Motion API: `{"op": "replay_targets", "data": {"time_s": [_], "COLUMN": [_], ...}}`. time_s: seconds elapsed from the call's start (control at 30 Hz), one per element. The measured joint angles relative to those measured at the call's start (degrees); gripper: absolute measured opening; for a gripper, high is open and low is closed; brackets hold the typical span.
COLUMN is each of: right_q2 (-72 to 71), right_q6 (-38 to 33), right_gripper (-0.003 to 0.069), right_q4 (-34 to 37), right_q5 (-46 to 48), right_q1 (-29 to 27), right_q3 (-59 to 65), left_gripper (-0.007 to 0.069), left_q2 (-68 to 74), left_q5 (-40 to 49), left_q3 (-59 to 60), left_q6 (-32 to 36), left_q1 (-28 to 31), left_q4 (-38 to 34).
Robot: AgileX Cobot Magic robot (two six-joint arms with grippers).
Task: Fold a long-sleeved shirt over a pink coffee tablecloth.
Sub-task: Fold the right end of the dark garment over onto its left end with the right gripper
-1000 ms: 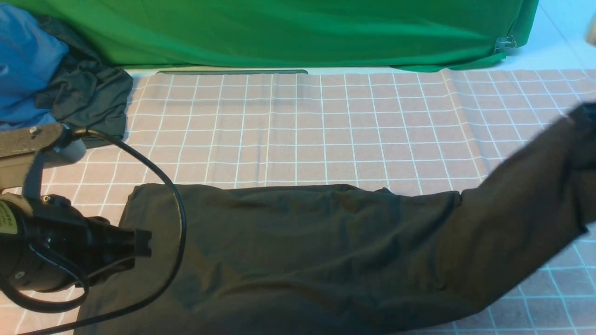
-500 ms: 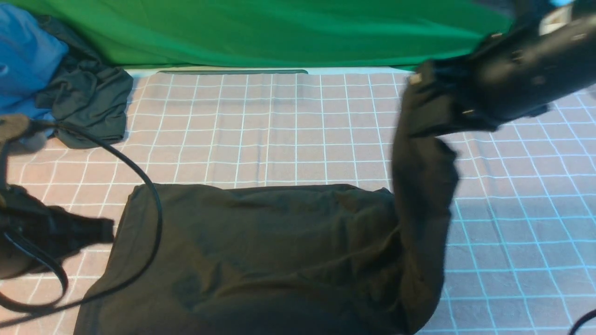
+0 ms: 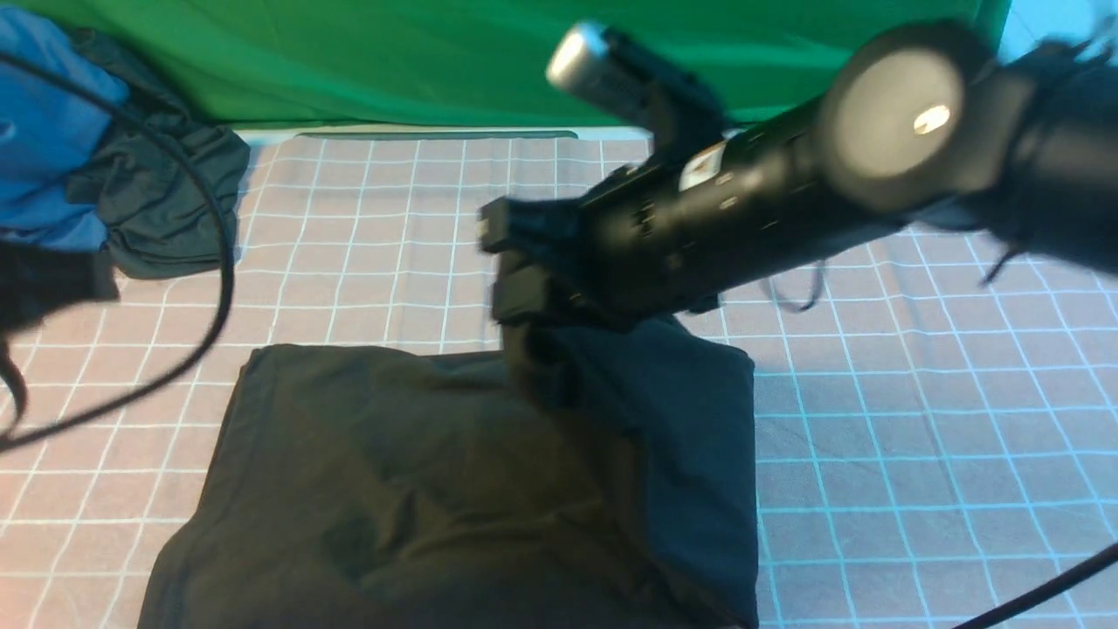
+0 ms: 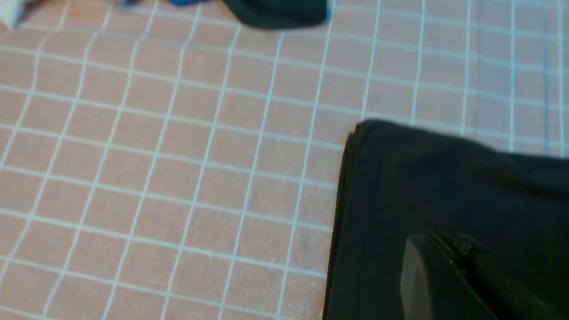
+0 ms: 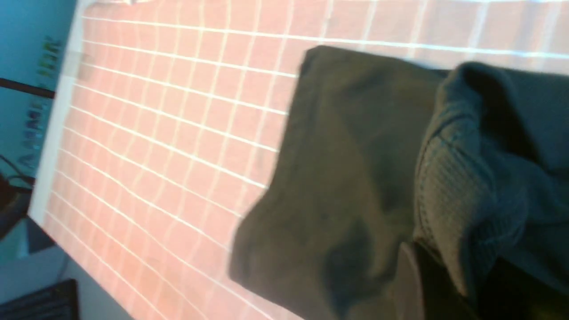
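Right wrist view gives us the clearest look at our right gripper (image 5: pixel 438 284): its jaws are pinched down on the ribbed cuff (image 5: pixel 449 195) of the long-sleeved shirt (image 5: pixel 338 178), so the sleeve end hangs bunched from the grip while the shirt body spreads flat beneath it. In the front view we see the same right gripper (image 3: pixel 515 279) reaching in over the far edge of the shirt (image 3: pixel 393 489), with the lifted sleeve (image 3: pixel 690 419) draped down from it and lying across the shirt's right-hand part. Our left gripper (image 4: pixel 449 275) shows only as a dark, blurred tip in the left wrist view, its jaws closed together with nothing between them; it hovers above the shirt (image 4: pixel 444 186) near its left edge. In the front view that arm is just a dark blur at the left border. The shirt lies on the pink coffee tablecloth (image 3: pixel 402 236), toward the near edge and roughly centred between the sides. At the cloth's far left corner sit a dark grey-green garment (image 3: pixel 166 201) and a blue garment (image 3: pixel 44 131), touching each other. Along the far edge a green cloth (image 3: pixel 437 61) hangs as a backdrop.
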Motion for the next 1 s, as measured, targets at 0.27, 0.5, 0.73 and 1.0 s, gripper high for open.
{"op": "replay_targets", "data": {"time_s": [0.27,0.5,0.73,1.0], "right_q2": [7.4,14.5,21.2,27.6], "right_q6": [-1.8,-2.6,-2.8,-3.0], "right_gripper": [0.0115,0.0115,0.0117,0.0123], "right_q4": [3.4,3.8,3.8,4.6], "right_q5": [-2.0,-1.4,-0.5,0.7], "right_q1": [4.6,7.4,9.3,11.2], "right_q3": [-7.3,-16.0,-22.0,-26.8], "left_gripper": [0.0013,0.0013,0.0013,0.0013], "left_q2": [0.0,0.0,0.0,0.0], "left_q5": [0.1,0.1,0.0,0.0], "left_q3": [-2.6,-2.7,-2.7,-2.7], "left_q6": [-0.4,-0.4,-0.6,-0.6], "left_q1": [0.0,0.0,0.0,0.0], "left_q4": [2.0,3.1,3.2,3.2]}}
